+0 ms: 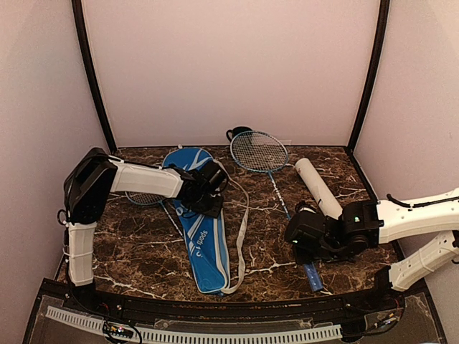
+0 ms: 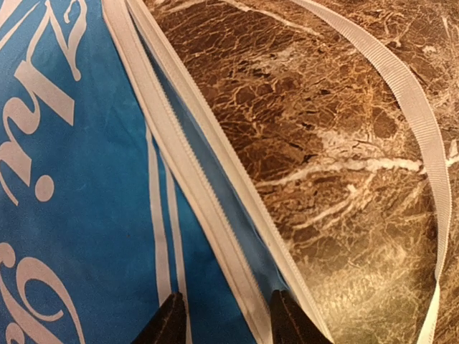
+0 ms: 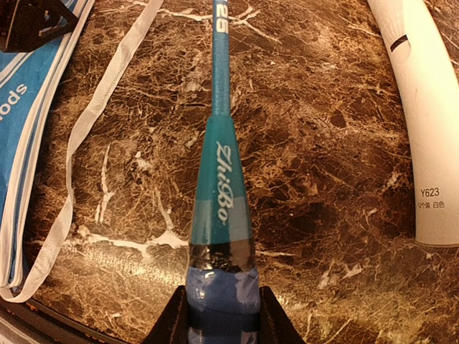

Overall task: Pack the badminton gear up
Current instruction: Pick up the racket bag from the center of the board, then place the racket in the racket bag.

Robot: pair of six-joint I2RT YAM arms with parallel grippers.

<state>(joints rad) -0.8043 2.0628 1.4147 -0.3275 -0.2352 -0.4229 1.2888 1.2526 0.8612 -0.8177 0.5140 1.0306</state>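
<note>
- Evidently the packing is at an early step: the blue cover (image 1: 201, 244) lies flat from the back of the worktop (image 1: 136, 251) to its near edge, left of the middle, and neither racket is inside it.
- At the left edge, a second racket (image 1: 143, 198) shows part of its head and shaft by the left arm.
- The left gripper (image 2: 229, 326) hangs low over the cover's right-hand zip edge with its fingers partway apart, one on each side of the white zip band. I cannot tell whether they bite any cloth.
- My judgement is that this arm is there to lift or hold the mouth open. Next it needs a firm hold on one lip only, clear of the loose white strap (image 1: 244, 215).
- The cover carries large white script that runs out of view. Lower down, "sports" and "ods" can be read.
- The racket (image 1: 259, 152) lies slantwise, its head at the back edge beside the dark mug (image 1: 237, 133) and its handle towards the near right.
- The right gripper (image 3: 224, 315) is clamped on the blue handle, fingers pressed to both sides. Next the racket likely has to swing left and go head-first into the mouth.
- The cone above the grip reads "ZhiBo", and the shaft shows "26".
- The white tube (image 1: 319, 188) lies just right of the shaft, towards the right edge, marked "Y623" with small Chinese characters beneath.
</note>
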